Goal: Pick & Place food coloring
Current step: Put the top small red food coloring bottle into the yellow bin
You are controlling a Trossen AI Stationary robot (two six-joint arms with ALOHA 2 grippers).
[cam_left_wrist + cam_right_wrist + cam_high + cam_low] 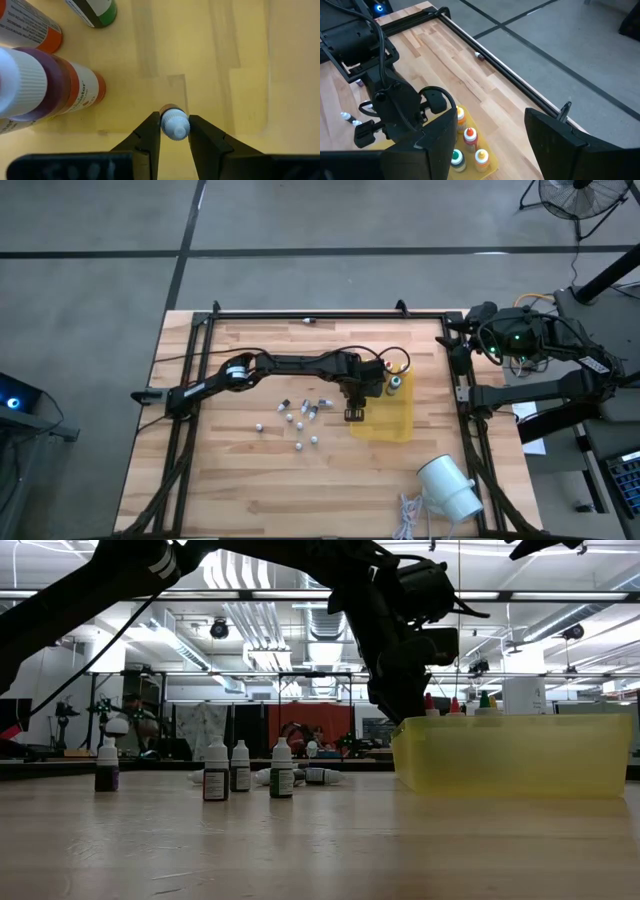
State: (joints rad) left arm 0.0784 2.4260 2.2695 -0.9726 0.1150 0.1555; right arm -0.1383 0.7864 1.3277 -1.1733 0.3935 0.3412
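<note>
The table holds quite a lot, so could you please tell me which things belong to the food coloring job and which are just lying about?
Belonging to the job:
- small vial held by the left gripper
- loose vials
- colored-top bottles
- yellow bin

Lying about:
- white cylinder
- white cord
- lone vial by the rail

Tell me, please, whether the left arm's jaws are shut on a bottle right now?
Yes. In the left wrist view, the left gripper clamps a white-capped vial above the yellow tray.

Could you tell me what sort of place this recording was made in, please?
Probably a robotics lab or workshop in an industrial hall: a wooden worktable in a metal frame on a concrete floor, exposed ceiling ducts with strip lights, and equipment racks behind.
</note>
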